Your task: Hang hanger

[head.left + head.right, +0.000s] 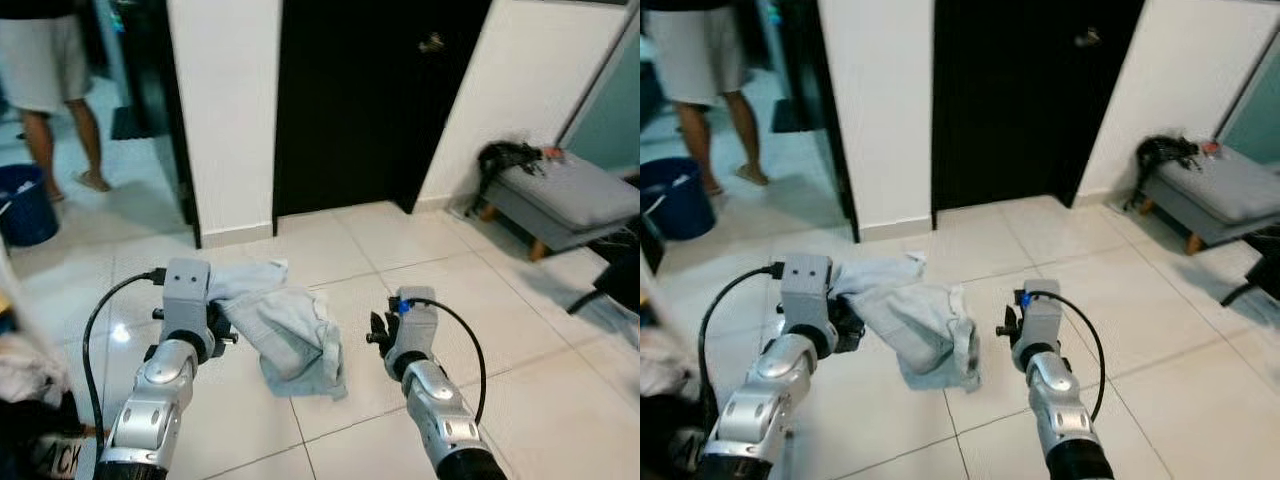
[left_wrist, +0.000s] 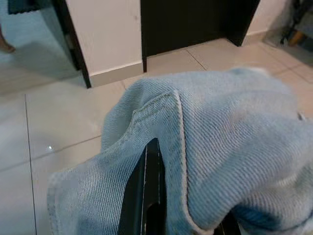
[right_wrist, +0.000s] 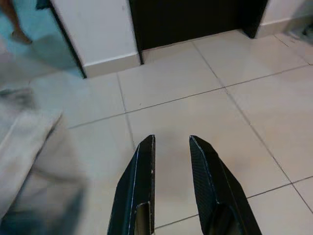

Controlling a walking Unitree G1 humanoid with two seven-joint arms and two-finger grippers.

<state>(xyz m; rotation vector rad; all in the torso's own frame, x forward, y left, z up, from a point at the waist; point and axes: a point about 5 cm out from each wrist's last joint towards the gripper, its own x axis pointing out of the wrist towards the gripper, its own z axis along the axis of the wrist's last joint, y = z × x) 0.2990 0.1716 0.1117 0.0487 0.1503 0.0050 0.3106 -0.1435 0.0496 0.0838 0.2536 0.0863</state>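
Holding denim garment (image 1: 290, 335) in left gripper (image 2: 161, 196) jaws | right gripper (image 3: 171, 147) beside it

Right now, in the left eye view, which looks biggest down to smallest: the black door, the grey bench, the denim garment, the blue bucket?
1. black door
2. grey bench and denim garment look alike; the garment is nearer, so unranked
3. blue bucket, cut by the frame edge

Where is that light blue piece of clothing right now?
The light blue garment hangs from the left gripper, held up in front of the robot over the tiled floor, to the left of the empty right gripper.
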